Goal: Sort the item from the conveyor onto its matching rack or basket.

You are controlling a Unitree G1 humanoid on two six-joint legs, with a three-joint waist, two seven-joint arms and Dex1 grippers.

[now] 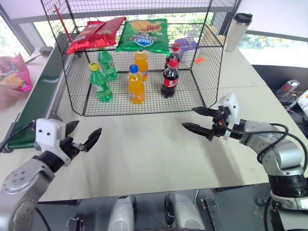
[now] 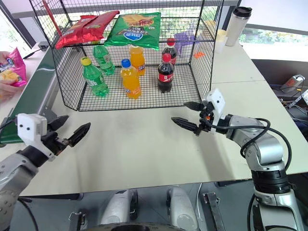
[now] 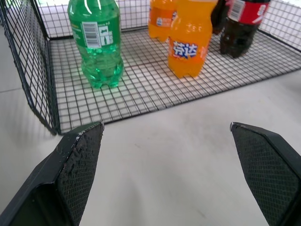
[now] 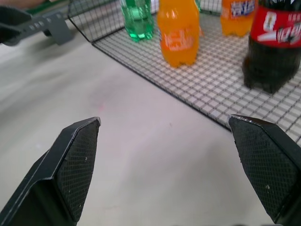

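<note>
- Nearest the camera, the left gripper (image 1: pixel 83 135) and right gripper (image 1: pixel 196 119) are held above the pale table (image 1: pixel 144 149), jaws spread wide and empty.
- Beyond them, green, orange and cola bottles are seen standing on the lower floor of the black wire cage (image 1: pixel 202 72).
- Far left, the pink crisp bag (image 2: pixel 10 67) is held by a person's hand (image 2: pixel 5 89) beside the green conveyor (image 1: pixel 41 91).

I read white Chinese characters "芬达" on my nearest orange bottle (image 3: pixel 190 40); the green bottle (image 3: pixel 96 42) carries a barcode.
</note>
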